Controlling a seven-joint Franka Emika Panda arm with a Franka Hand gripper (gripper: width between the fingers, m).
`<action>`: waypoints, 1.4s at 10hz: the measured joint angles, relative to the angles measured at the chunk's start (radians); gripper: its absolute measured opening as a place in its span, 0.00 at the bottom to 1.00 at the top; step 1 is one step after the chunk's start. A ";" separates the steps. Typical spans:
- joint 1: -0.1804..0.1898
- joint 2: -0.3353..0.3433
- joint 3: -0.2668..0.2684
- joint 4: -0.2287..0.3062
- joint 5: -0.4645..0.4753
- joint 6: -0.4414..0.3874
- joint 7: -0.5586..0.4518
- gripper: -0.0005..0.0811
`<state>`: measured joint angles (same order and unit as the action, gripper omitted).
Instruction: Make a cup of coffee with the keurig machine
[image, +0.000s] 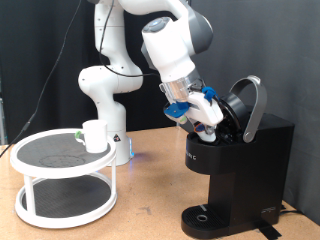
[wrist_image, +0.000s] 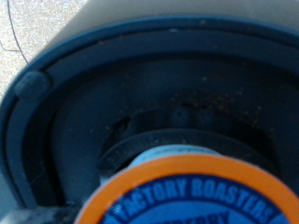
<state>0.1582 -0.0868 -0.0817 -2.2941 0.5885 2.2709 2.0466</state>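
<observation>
Keurig work is what I have on screen, so I read the exterior view from its left across. At the far left a white two-tier round stand sits on the wooden table, and the cup stands on its upper tier, well away from the gripper and lower than it. Behind the stand is the arm's white base, with a plain black wall at the back and a dark cable hanging down it. A small blue glow shows on the table just beside the base.

Moving right, the arm reaches down and across so that the gripper hangs right at the machine's open brew head. The lid is tipped up and back, just beyond the gripper on the exterior view's right. The black body and round drip base are directly below the gripper.

Through the wrist view I see a pod with an orange rim and blue printed top filling the near edge of the picture, right in front of the dark round chamber of the brew head. The gripper is clenched on the pod.
</observation>
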 joint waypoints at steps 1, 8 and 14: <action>0.000 0.007 0.006 0.000 0.002 0.005 0.000 0.48; -0.004 0.016 0.006 -0.007 0.071 0.012 -0.053 0.89; -0.026 -0.067 -0.038 -0.014 0.085 -0.147 -0.123 0.91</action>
<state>0.1325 -0.1541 -0.1200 -2.3082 0.6739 2.1244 1.9238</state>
